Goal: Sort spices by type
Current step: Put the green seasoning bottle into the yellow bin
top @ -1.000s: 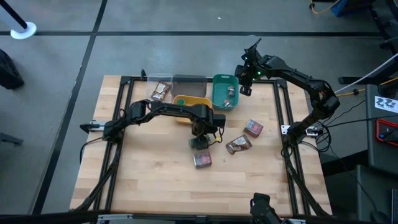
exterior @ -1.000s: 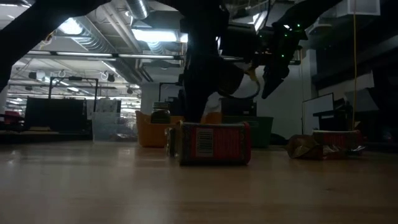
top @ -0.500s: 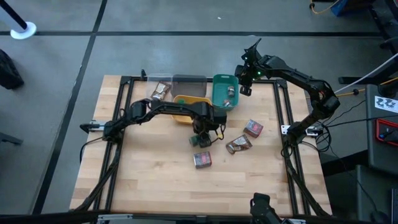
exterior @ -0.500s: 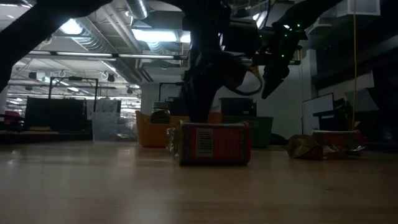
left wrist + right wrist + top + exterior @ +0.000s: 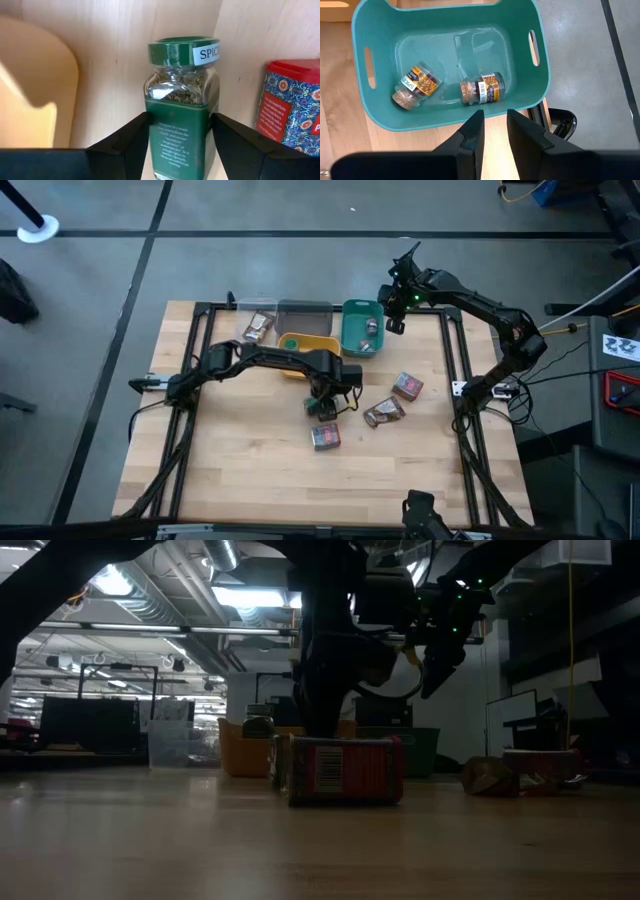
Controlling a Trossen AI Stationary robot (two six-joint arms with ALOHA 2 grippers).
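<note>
A green-capped jar [image 5: 182, 95] of dried herbs lies on its side mid-table, next to a red box [image 5: 290, 105]. My left gripper [image 5: 322, 406] stands over the jar, half open around it. A second red box [image 5: 407, 386] and a brown packet [image 5: 383, 412] lie on the wood to the right. My right gripper [image 5: 495, 117] hovers just beside the right rim of the teal tray [image 5: 365, 30], empty, its fingers a narrow gap apart. Two small glass spice jars [image 5: 415, 87] [image 5: 482, 90] lie on their sides in that tray. My left gripper has the jar's green-labelled body [image 5: 177, 145] between its two fingers, one [image 5: 127, 142] on each side, below the cap [image 5: 182, 50]. It comes from above, with the fingers across the jar. The jar seems to lie on the table with its cap pointing away from the wrist.
At the far edge stand a clear tray holding a brown packet [image 5: 258, 327], a grey tray [image 5: 305, 313] and a yellow tray [image 5: 310, 342], with the teal tray [image 5: 362, 327] to the right. The red box [image 5: 326, 437] is just nearside of the jar. Bare wood lies near and left.
My left gripper has shifted and tipped a little over the jar, then straightened. The jar and the red box beside it stay about where they were.
</note>
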